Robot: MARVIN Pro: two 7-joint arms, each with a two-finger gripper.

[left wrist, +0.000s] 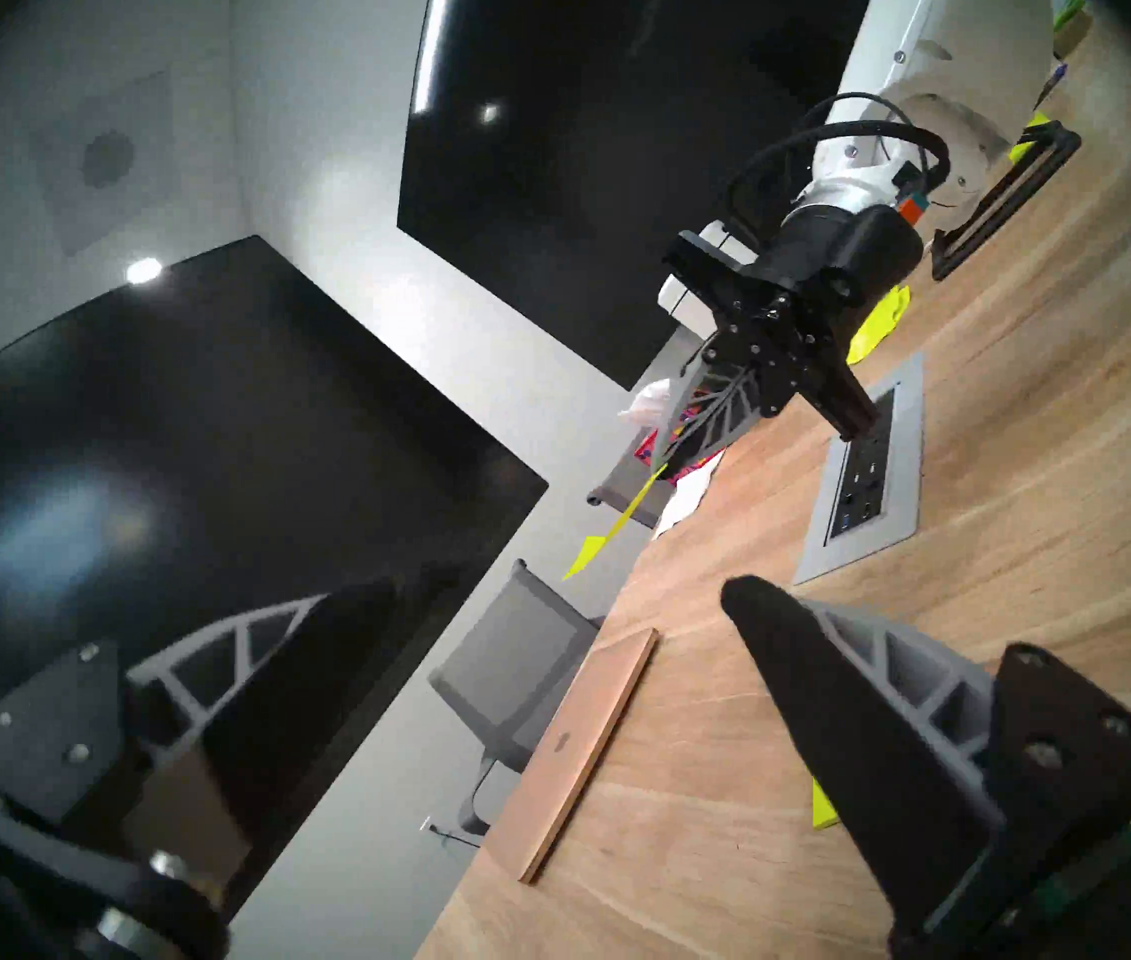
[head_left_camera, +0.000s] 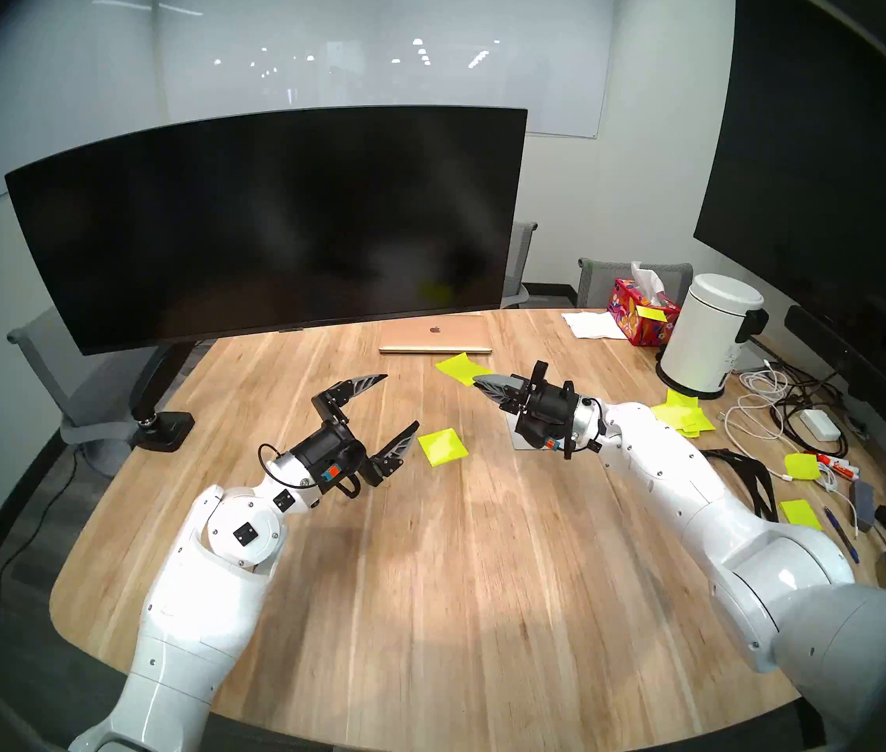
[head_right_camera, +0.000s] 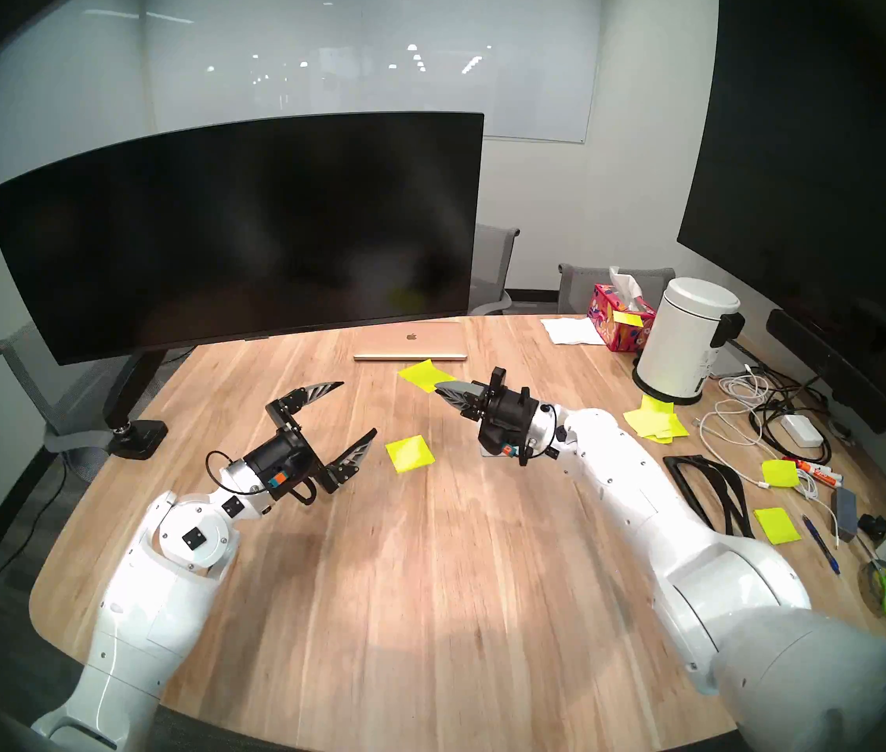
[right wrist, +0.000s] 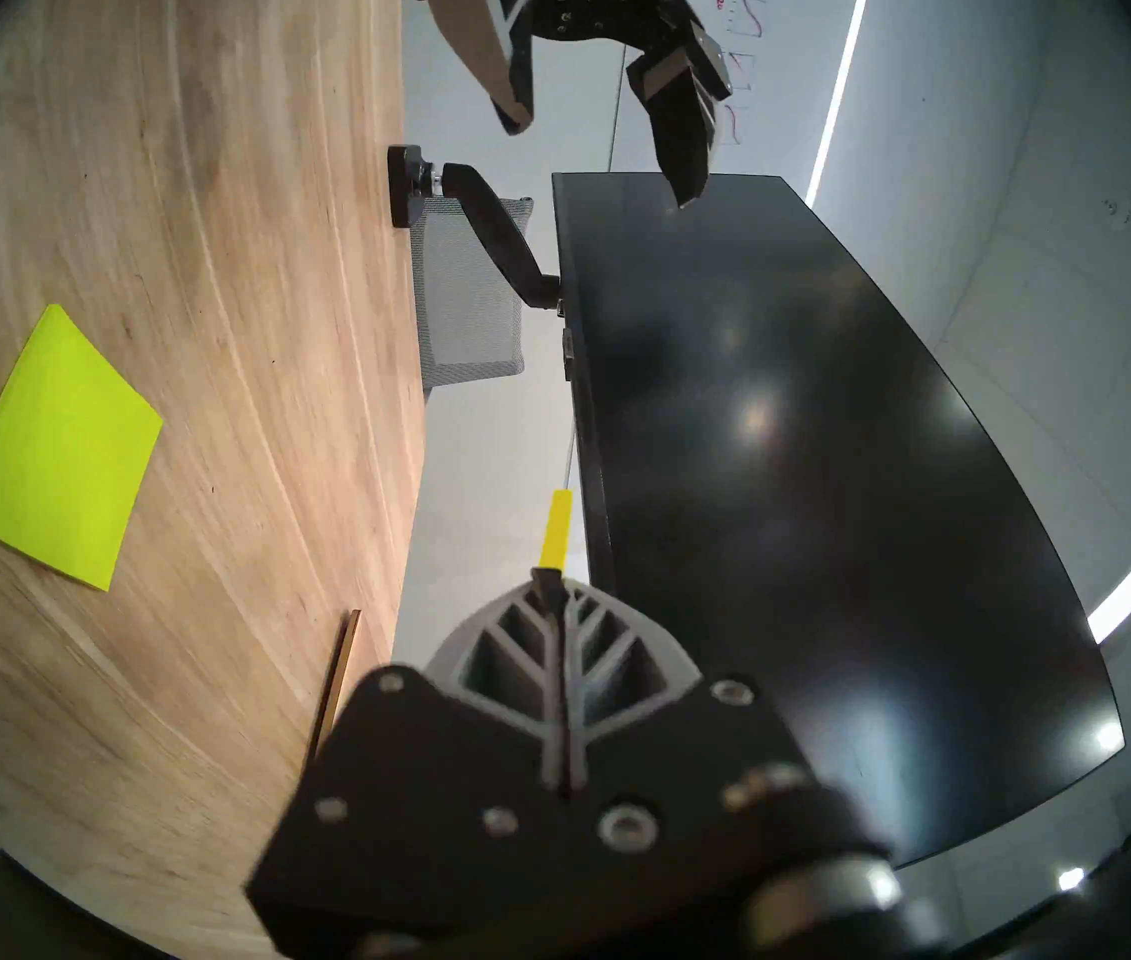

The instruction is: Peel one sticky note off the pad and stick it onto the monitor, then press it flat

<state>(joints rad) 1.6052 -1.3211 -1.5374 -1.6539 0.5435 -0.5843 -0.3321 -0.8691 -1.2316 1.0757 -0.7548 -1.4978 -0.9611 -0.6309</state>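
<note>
Above the table (head_left_camera: 430,572), the right gripper (head_left_camera: 478,383) pinches the sticky note (head_left_camera: 457,366) in front of the monitor (head_left_camera: 267,224). Left of it, the left gripper (head_left_camera: 402,403) is spread wide and empty, beside the pad (head_left_camera: 441,447).

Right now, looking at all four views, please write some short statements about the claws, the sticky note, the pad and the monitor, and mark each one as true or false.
1. The right claw is shut on the sticky note. True.
2. The left claw is shut. False: its fingers stand wide apart and hold nothing.
3. The sticky note is already stuck on the monitor. False: it is in the right claw, short of the black screen, which carries no note.
4. The pad lies flat on the table, between the two claws. True.
5. A closed laptop lies on the table below the monitor's right end. True.
</note>
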